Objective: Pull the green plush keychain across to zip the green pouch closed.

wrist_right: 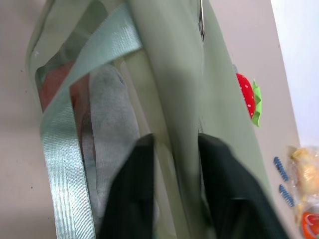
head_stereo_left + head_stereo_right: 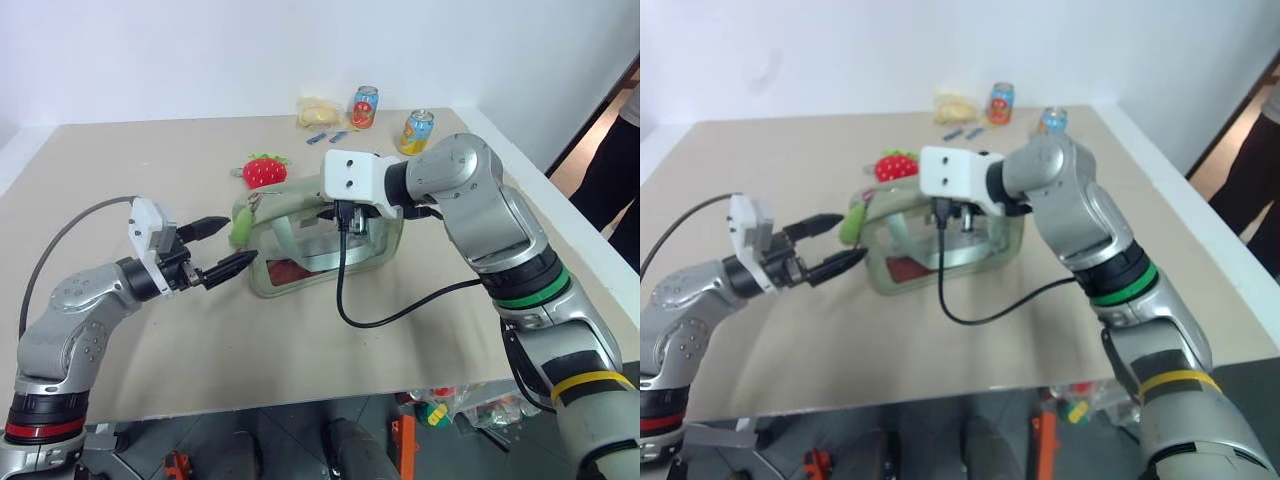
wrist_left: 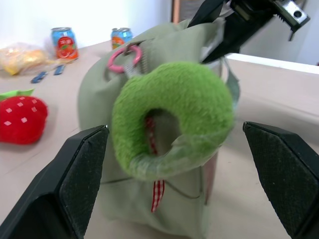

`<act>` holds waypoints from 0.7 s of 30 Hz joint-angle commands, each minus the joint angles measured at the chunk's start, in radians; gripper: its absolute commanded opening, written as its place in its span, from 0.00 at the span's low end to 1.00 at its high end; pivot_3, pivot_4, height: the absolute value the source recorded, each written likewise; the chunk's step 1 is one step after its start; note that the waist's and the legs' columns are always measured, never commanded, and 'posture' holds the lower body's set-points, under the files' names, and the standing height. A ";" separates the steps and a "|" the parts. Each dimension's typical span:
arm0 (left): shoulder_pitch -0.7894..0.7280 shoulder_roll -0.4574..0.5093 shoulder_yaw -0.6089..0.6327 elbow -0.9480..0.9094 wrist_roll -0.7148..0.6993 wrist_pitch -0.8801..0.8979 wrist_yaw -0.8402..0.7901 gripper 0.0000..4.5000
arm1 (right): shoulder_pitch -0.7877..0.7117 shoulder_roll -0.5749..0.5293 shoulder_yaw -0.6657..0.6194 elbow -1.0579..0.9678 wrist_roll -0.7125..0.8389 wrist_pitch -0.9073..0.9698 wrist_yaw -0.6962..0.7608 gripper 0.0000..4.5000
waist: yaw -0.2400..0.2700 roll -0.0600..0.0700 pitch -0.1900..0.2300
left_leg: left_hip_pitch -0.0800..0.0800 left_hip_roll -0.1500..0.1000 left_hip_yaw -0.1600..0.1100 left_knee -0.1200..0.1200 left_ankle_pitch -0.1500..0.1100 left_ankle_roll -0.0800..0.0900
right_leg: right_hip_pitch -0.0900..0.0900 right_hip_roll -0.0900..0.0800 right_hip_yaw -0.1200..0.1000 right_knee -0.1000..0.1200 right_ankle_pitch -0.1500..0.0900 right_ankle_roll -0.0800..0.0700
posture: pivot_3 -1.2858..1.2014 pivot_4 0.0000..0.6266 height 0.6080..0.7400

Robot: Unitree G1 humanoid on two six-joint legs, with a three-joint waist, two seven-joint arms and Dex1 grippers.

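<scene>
Bright, even light falls on the bench [image 2: 300,340], with only soft shadows. The green plush keychain [image 3: 172,119] looms blurred in the left wrist view. The green pouch [image 1: 169,74] smears softly in the right wrist view.

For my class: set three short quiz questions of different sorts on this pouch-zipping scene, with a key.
1. True or false: the left gripper is closed on the green plush keychain.
2. Which thing do the right gripper's fingers straddle? A the green pouch's top; B the strawberry plush; C a drink can.
3. Fill in: the keychain hangs at the pouch's end nearest the ___ gripper.

Key: 1 false, its fingers stand apart on either side; 2 A; 3 left.
</scene>
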 commanded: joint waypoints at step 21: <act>-0.054 0.009 -0.005 -0.034 -0.012 0.008 0.002 1.00 | 0.218 -0.176 -0.495 0.114 0.463 -0.009 0.029 1.00 | -0.005 -0.002 0.001 | 0.002 0.000 0.000 0.000 0.000 0.000 | 0.001 0.001 0.000 -0.001 -0.001 0.000 | 0.52 0.24 1.00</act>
